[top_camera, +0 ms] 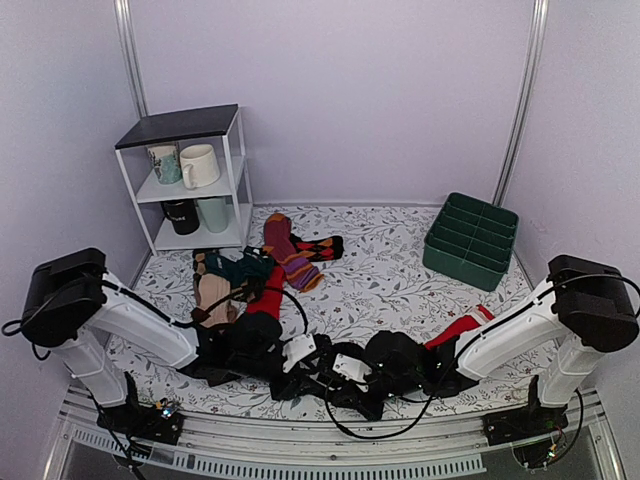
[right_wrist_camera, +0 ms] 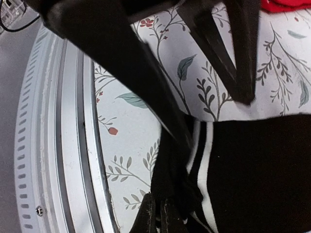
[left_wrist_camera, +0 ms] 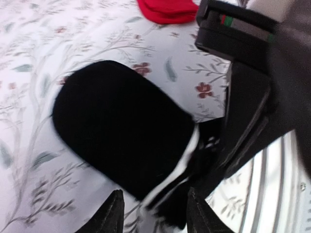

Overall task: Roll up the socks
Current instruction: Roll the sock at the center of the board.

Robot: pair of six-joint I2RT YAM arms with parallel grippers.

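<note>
Black knit, matte, at the near edge of the desk (top_camera: 380, 285): the black socks (left_wrist_camera: 121, 126) lie flat on the floral cloth, just inside the ribbed metal rail (right_wrist_camera: 63, 145). The toe end is rounded and two thin white stripes cross the cuff. They read as a single flat shape; one layer or two, cannot tell.

Jaws of the right gripper (right_wrist_camera: 156, 219) are closed, pinching a bunched fold of the cuff on the rail side. Jaws of the left gripper (left_wrist_camera: 154, 216) stand apart, tips either side of the striped cuff end, not clamping it. The two grippers meet nose to nose over the cuff.

Cloth: white, grey-green leaf sprigs, small red flowers.

Just beyond the right arm: one red sock (top_camera: 460, 325) with a white cuff.

Mid-desk, left of centre: a loose heap of socks.
- one purple-and-orange striped sock (top_camera: 290, 255)
- one dark argyle sock (top_camera: 322, 246)
- one teal sock (top_camera: 245, 268)
- one tan sock (top_camera: 212, 295)
- a second red piece, shape unclear

Far right: one green plastic bin (top_camera: 470, 240), rectangular, split into compartments.

Far left: one white frame shelf (top_camera: 180, 125), dark top, two tiers, four mugs.
- Upper tier: patterned mug, cream mug.
- Lower tier: black mug, pale green mug.
</note>
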